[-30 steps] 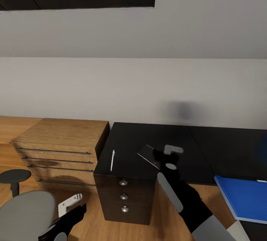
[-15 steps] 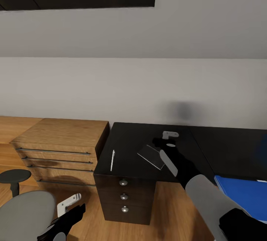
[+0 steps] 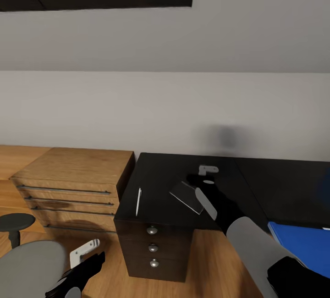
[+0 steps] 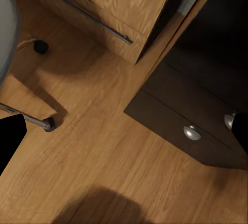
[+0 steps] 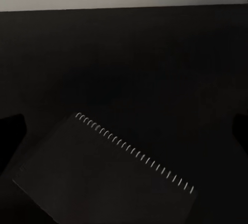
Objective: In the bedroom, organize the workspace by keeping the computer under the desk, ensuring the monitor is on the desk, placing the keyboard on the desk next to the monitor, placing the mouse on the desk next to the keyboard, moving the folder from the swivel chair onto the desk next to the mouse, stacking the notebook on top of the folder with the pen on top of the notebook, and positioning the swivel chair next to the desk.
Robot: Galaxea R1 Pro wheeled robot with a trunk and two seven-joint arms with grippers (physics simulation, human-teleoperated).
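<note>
The grey spiral-bound notebook [image 3: 185, 195] lies flat on the black desk [image 3: 160, 169], and my right gripper [image 3: 195, 182] hovers just over its far right corner. From the right wrist, the notebook [image 5: 103, 177] sits under the open right gripper [image 5: 124, 131], whose dark fingertips [image 5: 11, 131] stand wide apart with nothing between them. The white pen [image 3: 138, 201] rests near the desk's left front edge. A blue folder [image 3: 302, 245] shows at the right edge. The swivel chair's grey seat [image 3: 25, 266] is at the lower left, beside my left gripper [image 3: 85, 259], which is open over the floor.
A low light-wood dresser [image 3: 75, 172] stands against the desk's left side. Three drawers with round silver knobs [image 3: 153, 247] face me under the desk end. Wood floor [image 4: 103, 152] and a chair leg with a caster [image 4: 47, 125] lie below the left gripper.
My right arm has reached farther over the desk, so the gripper went from the notebook's right side to above its far right corner. The view has shifted slightly. The left arm has barely moved.
</note>
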